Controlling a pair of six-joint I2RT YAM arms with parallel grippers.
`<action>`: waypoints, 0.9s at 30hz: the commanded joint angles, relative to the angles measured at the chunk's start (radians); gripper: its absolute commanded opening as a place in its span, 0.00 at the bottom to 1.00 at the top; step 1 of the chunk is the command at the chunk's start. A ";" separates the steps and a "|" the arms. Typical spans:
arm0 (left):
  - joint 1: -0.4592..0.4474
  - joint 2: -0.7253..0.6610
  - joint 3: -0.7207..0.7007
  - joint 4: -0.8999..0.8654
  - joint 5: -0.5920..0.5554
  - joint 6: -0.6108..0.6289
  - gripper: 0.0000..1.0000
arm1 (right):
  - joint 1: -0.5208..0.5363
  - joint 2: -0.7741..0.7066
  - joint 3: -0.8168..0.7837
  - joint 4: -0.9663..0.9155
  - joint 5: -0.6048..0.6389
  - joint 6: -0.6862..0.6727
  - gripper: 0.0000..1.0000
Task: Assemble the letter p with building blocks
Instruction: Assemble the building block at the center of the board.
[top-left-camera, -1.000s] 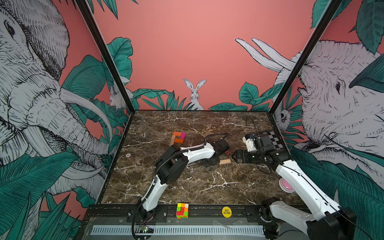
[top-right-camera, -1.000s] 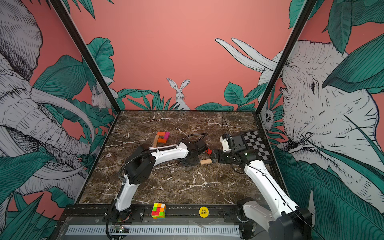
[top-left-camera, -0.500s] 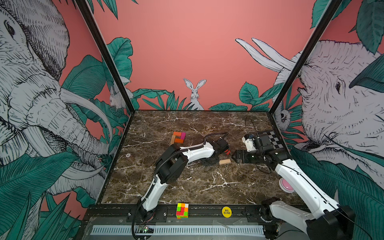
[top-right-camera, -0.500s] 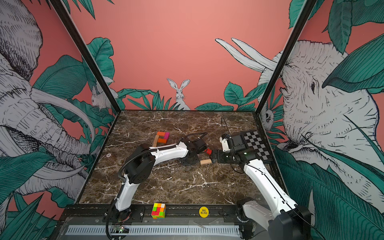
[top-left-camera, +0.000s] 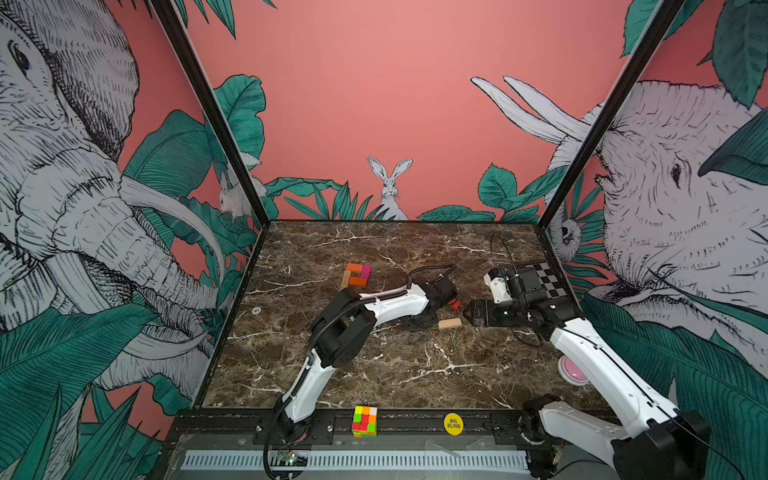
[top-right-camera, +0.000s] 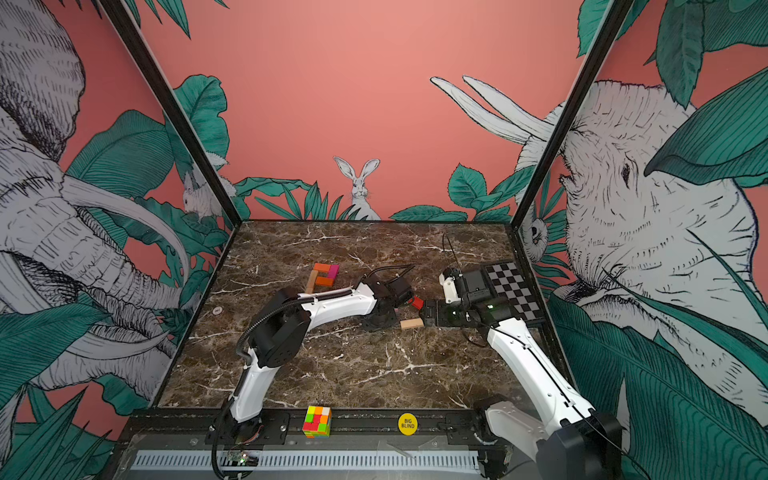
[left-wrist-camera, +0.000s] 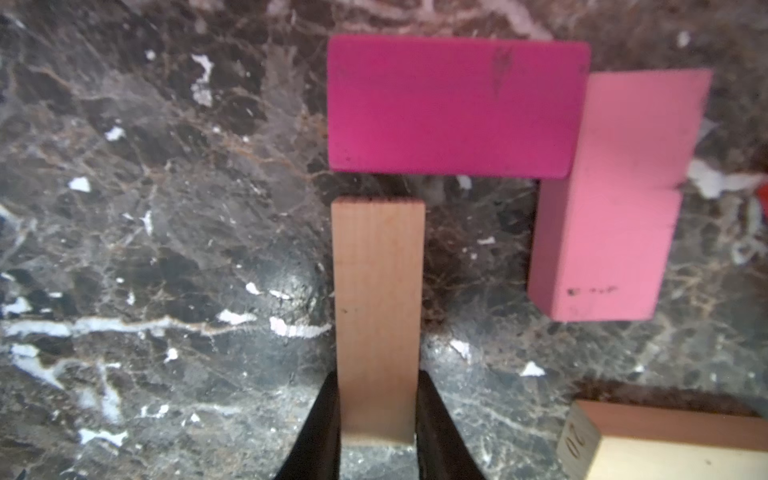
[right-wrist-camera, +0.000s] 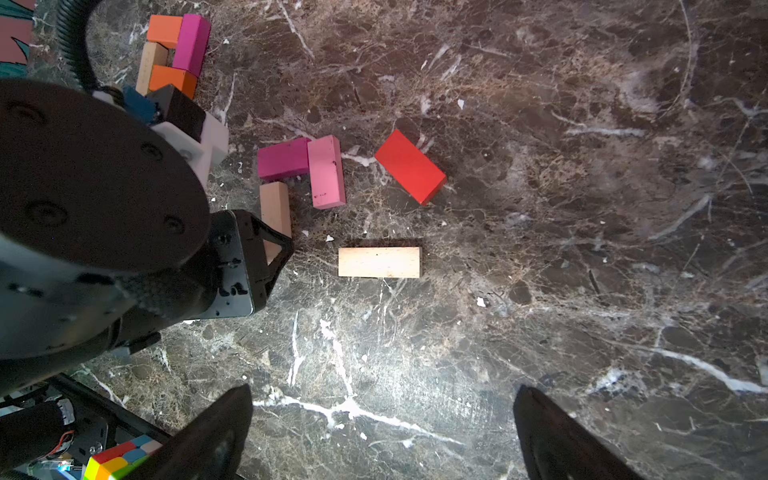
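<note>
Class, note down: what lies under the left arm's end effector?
The left end effector grips a tan block, its end near a magenta block adjoining a pink block. In both top views the arm largely covers them.

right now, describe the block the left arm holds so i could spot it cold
On the marble table, find the left gripper near the middle, beside a magenta block and a pink block. It is shut on a plain tan block. Unlike the loose tan block nearby, this one points end-on at the magenta one.

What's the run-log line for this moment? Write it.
left gripper: shut on tan block | block end: beside magenta block | right gripper: open, empty
</note>
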 joint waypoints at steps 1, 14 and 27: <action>0.008 0.030 0.000 -0.042 -0.001 -0.009 0.27 | -0.006 0.000 0.018 0.007 -0.005 -0.005 0.99; 0.007 0.031 0.004 -0.054 0.014 -0.004 0.42 | -0.007 -0.003 0.013 0.010 -0.010 -0.003 0.98; -0.028 -0.086 -0.021 -0.085 -0.038 0.031 0.55 | -0.006 -0.026 0.018 0.013 0.012 0.005 0.99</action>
